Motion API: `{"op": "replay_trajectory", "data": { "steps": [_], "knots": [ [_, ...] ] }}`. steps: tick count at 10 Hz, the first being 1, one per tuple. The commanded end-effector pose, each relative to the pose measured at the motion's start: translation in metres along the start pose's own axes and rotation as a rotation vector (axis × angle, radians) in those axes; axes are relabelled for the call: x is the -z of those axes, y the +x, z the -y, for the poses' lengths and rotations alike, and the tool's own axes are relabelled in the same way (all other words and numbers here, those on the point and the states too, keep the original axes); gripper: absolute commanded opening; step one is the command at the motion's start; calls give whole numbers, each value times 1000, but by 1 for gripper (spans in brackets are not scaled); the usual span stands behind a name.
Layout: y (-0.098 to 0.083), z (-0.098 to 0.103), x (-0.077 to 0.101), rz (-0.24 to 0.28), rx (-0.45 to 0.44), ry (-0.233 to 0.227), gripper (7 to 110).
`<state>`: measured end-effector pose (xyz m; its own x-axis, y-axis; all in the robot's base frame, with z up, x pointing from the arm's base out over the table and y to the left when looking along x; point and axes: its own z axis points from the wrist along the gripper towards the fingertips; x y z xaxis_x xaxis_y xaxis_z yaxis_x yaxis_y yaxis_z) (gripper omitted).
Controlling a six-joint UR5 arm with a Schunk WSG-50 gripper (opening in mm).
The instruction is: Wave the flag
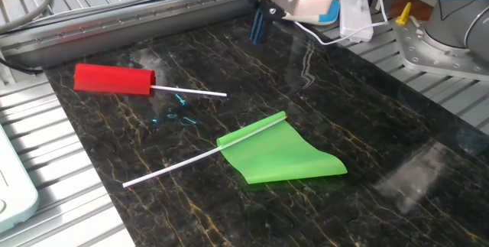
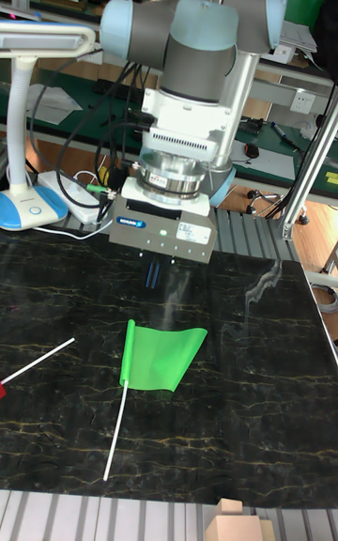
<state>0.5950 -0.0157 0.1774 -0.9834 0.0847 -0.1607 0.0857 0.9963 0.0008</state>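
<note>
Flag left flat on the table, gripper held above it.

The dark marble table (image 1: 397, 155) was seen under the arm (image 2: 202, 43). The flag (image 1: 279, 154) lay flat near the table's middle, stick pointing toward the front-left. The red flag (image 1: 114, 79) lay apart, near the left edge. The gripper (image 1: 257, 27) hung clear of the flag, fingers (image 2: 153, 273) close together, nothing held.

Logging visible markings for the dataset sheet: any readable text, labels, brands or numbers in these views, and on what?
One can be read.
Tool: small dark label on its grey body, near the left edge, in the tall fixed view; it reads SCHUNK.
Green flag: plain, no print.
Red flag: plain, no print.
White adapter behind the table: no legible marking.
</note>
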Motion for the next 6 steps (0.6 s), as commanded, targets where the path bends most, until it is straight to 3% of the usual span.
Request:
{"op": "replay_trajectory", "data": {
  "steps": [1, 4, 6],
  "knots": [
    [-28, 0, -14, -24, -8, 2, 7],
    [-59, 16, -51, -41, 22, 6, 7],
    [-59, 17, -87, -114, -6, -27, 7]
  ]
}}
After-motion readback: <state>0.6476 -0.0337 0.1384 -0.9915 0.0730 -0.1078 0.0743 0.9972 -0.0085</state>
